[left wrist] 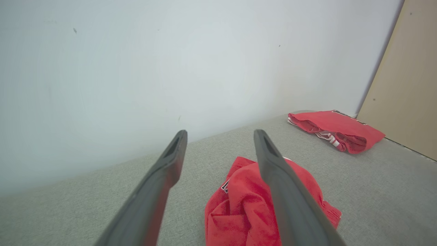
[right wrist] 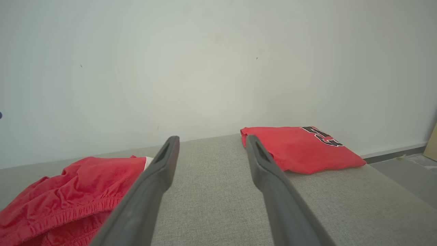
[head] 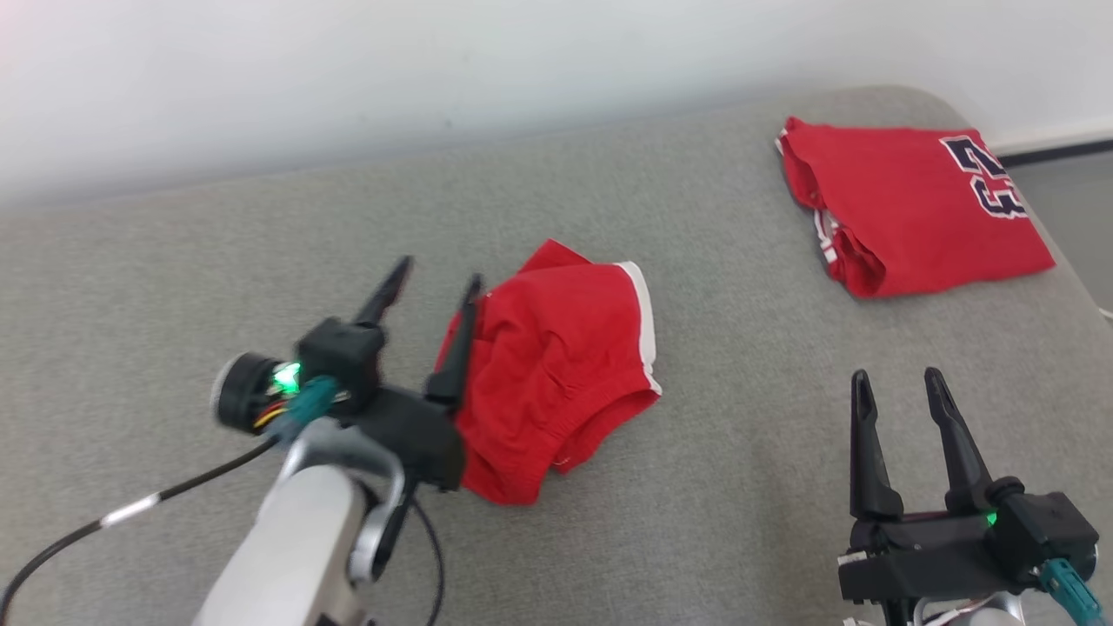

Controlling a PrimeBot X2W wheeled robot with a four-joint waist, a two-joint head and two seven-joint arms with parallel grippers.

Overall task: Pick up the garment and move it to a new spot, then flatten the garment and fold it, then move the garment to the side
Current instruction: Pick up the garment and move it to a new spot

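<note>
The garment (head: 556, 365) is a pair of red shorts with white trim, lying crumpled in a loose heap on the grey cushioned surface (head: 696, 487). It also shows in the left wrist view (left wrist: 245, 205) and at the lower left of the right wrist view (right wrist: 65, 194). My left gripper (head: 439, 283) hovers at the shorts' left edge, jaws open, nothing between the fingers. My right gripper (head: 896, 378) stands open at the lower right, well clear of the shorts, with nothing between its fingers.
A folded red jersey (head: 913, 204) with a dark number lies at the far right of the surface, also in view from both wrists (left wrist: 336, 130) (right wrist: 300, 147). A pale wall (head: 435, 61) runs behind. The surface's right edge drops to the floor (head: 1069, 200).
</note>
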